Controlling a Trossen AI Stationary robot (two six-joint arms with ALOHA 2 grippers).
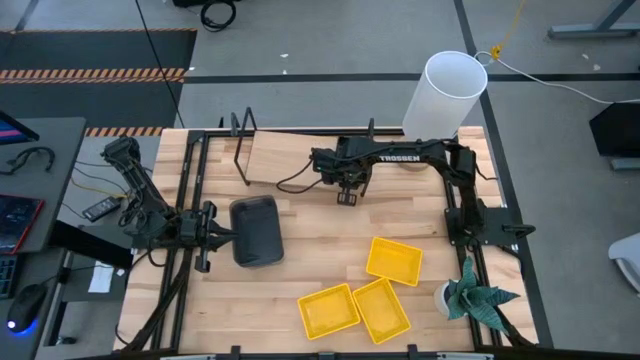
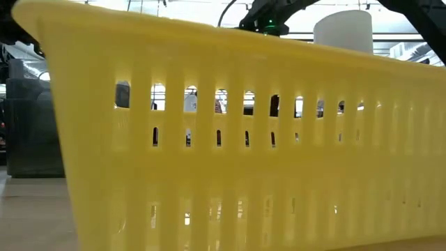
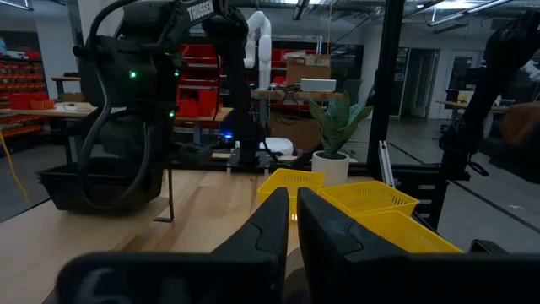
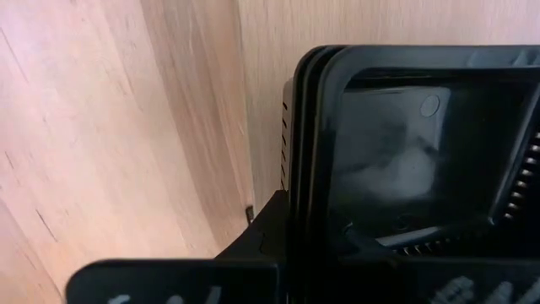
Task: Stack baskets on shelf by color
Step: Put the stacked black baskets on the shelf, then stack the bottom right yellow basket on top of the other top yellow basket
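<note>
on the shelf [image 1: 300, 160] at the table's far side, a nested stack of black baskets [image 4: 405, 160] was clamped by its rim in the right gripper [image 1: 347, 196]. three yellow baskets [image 1: 394, 259] lay near the front and a grey one [image 1: 256, 230] just beside the left gripper [image 3: 291, 224], whose fingers were closed on nothing. the thin plastic was judged light, stiff and slick, so it was best pinched at a side wall.
</note>
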